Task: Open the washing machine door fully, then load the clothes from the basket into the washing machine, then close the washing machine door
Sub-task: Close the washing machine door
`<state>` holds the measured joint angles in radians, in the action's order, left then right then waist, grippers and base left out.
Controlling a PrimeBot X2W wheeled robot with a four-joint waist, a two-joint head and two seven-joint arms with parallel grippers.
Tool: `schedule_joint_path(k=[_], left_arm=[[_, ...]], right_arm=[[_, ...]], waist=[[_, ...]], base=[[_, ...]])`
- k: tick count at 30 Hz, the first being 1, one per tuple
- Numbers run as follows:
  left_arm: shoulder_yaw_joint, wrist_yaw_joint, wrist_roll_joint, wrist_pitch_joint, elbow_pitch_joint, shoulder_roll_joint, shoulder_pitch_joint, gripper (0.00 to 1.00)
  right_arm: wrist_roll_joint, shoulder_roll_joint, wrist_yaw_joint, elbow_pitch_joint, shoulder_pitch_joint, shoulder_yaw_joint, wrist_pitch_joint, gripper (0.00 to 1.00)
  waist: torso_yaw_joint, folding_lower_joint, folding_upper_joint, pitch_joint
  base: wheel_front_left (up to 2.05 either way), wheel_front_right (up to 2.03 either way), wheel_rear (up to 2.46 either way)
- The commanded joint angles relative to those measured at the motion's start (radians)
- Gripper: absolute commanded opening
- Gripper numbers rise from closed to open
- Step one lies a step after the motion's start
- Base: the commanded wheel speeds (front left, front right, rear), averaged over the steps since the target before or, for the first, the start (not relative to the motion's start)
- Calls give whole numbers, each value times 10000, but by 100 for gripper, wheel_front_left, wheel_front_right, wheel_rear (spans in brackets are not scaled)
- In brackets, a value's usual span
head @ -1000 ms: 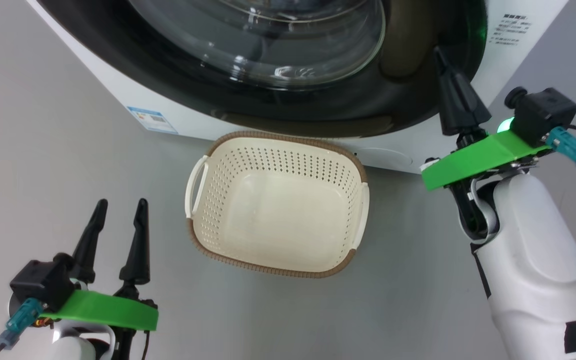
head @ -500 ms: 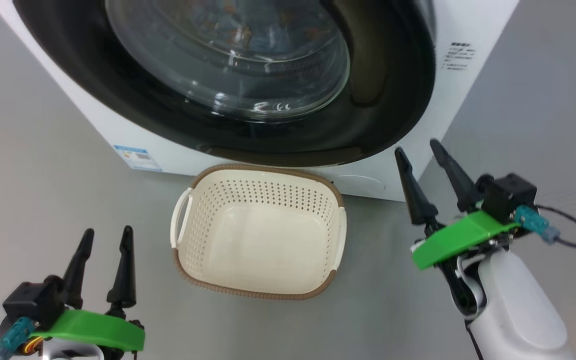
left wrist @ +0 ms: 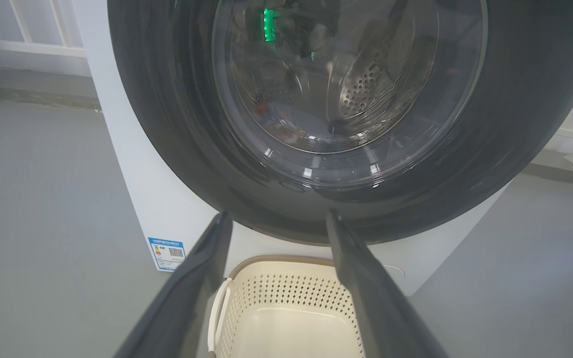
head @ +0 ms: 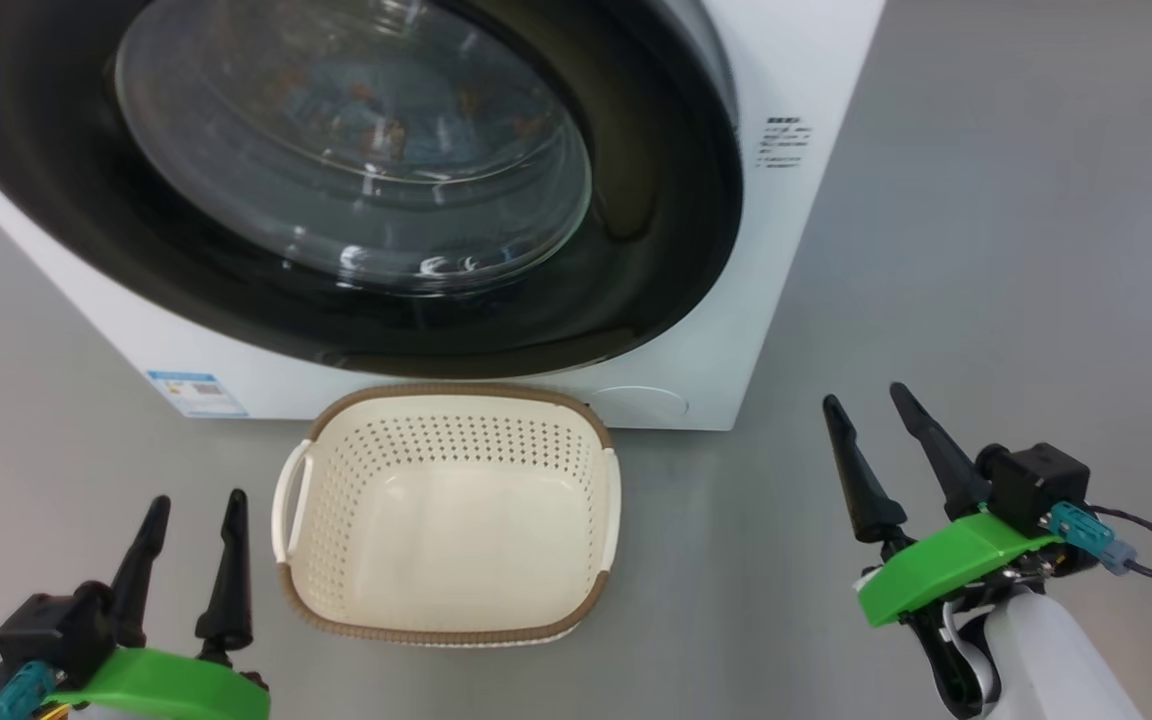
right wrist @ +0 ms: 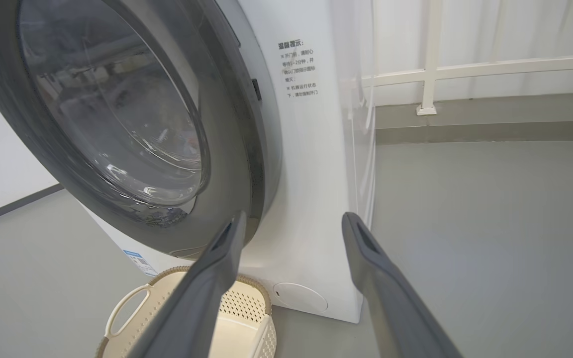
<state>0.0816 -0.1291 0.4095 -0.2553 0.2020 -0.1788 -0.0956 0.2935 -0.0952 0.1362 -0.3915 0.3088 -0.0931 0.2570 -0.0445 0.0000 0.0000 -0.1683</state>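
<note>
the right gripper [head: 864, 396], a second ago pinched shut against the washing machine door [head: 656, 230], now stands open, pulled back over the floor [head: 986, 250] (the head camera has also shifted).

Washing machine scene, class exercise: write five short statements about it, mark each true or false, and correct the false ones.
1. The basket is empty. True.
2. The washing machine door stands wide open. False: it lies closed against the washing machine.
3. The left gripper is open and holds nothing. True.
4. The right gripper grips the door's edge. False: it is open, clear of the machine, over the floor.
5. The clothes lie on the floor beside the basket. False: blue fabric with orange marks shows behind the door's glass.
</note>
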Motion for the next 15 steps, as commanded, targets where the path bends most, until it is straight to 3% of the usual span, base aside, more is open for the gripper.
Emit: schedule_joint_path(k=[1,15], left_arm=[[-395,-16,97,-65,-156,-345,29,100],[-761,-16,99,-65,-124,-494,506,100]], right_arm=[[-4,-2,-55,256,-93,-175,48,100],[14,-318,-55,371,-1184,200,48,100]], waist=[[238,0,0,182],[917,0,0,661]], base=[[0,0,0],[0,0,0]])
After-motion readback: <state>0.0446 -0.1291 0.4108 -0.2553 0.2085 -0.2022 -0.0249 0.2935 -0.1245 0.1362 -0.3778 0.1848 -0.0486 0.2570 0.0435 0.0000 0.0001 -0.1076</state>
